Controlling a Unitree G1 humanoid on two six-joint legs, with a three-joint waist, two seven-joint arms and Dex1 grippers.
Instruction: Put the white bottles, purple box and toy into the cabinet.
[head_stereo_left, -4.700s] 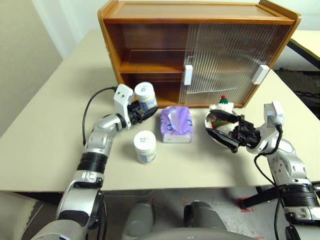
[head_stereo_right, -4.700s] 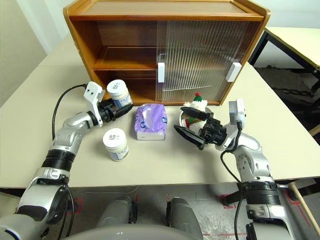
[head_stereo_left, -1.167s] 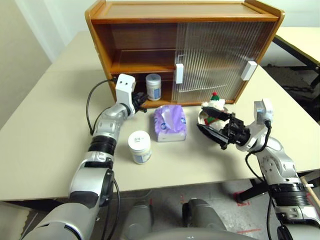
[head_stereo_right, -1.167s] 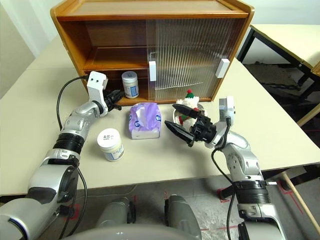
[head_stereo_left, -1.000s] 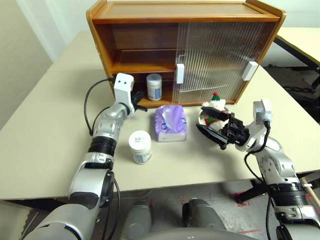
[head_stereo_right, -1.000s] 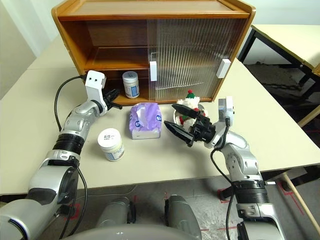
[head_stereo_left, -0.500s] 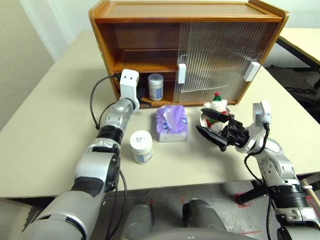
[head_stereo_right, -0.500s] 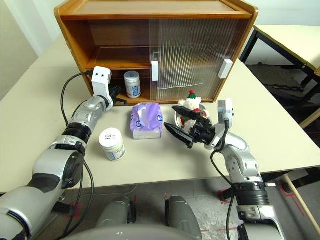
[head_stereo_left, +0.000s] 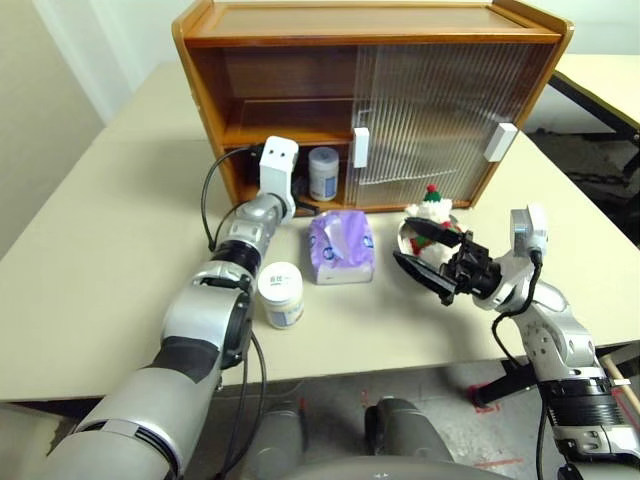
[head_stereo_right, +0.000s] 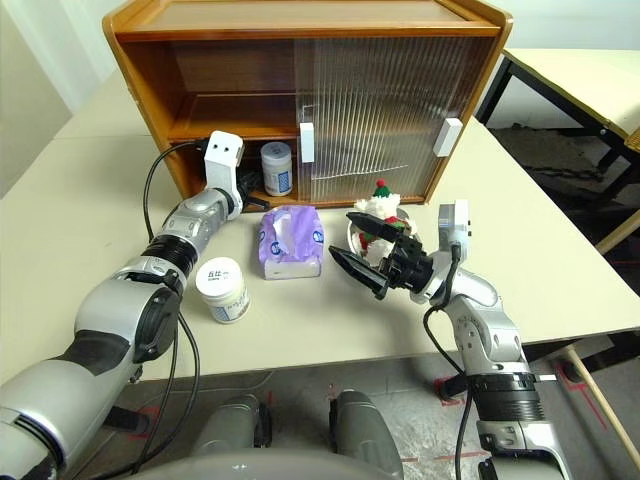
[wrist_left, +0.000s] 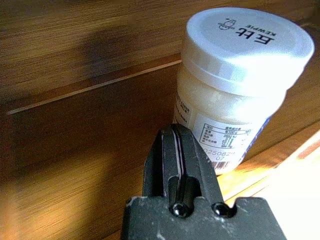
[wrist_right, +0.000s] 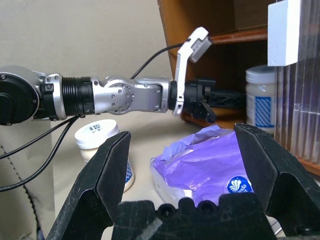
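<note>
One white bottle (head_stereo_left: 323, 173) stands upright on the lower shelf of the cabinet (head_stereo_left: 380, 25), in its open left half. My left gripper (wrist_left: 173, 137) is shut and empty, its tip low beside that bottle at the shelf's front edge. The other white bottle (head_stereo_left: 281, 294) stands on the table near the front. The purple box (head_stereo_left: 341, 247) lies between the two arms, in front of the cabinet. The toy (head_stereo_left: 432, 205) sits to its right. My right gripper (head_stereo_left: 402, 240) hangs open just in front of the toy, pointing towards the purple box, with nothing between its fingers.
The ribbed sliding doors (head_stereo_left: 430, 110) cover the cabinet's right half. A shallow metal dish (head_stereo_right: 360, 238) holds the toy. The left arm's black cable (head_stereo_left: 208, 195) loops over the table by the cabinet's left corner. Another table (head_stereo_right: 580, 75) stands at the back right.
The left gripper, which earlier carried a white bottle, has let it go on the lower shelf, shut, and slid right towards it. The right arm has stayed put.
</note>
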